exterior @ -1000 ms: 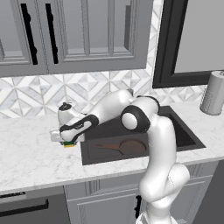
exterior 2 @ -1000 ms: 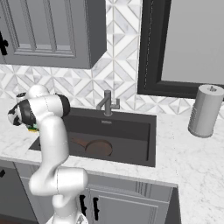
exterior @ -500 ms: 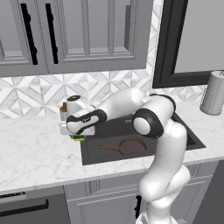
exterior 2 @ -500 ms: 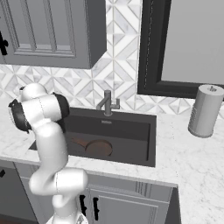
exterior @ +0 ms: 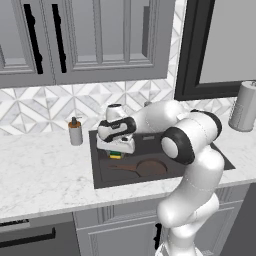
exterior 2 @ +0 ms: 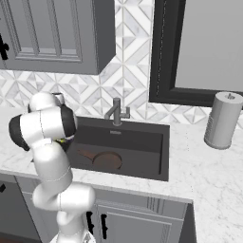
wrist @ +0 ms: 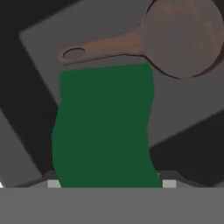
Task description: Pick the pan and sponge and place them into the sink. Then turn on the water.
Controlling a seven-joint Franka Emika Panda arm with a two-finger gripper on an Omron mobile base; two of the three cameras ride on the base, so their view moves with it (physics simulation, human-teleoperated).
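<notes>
Hand view shows the gripper (wrist: 107, 183) closed on the sponge (wrist: 105, 127), a green block bowed slightly by the squeeze, hanging above the left end of the sink (exterior: 97, 172). Below it the pan (wrist: 183, 37) already lies on the basin floor, round and brown, its looped handle pointing toward the sponge. Left to do, I'd say: release the sponge, then work the faucet (exterior 2: 116, 112).
</notes>
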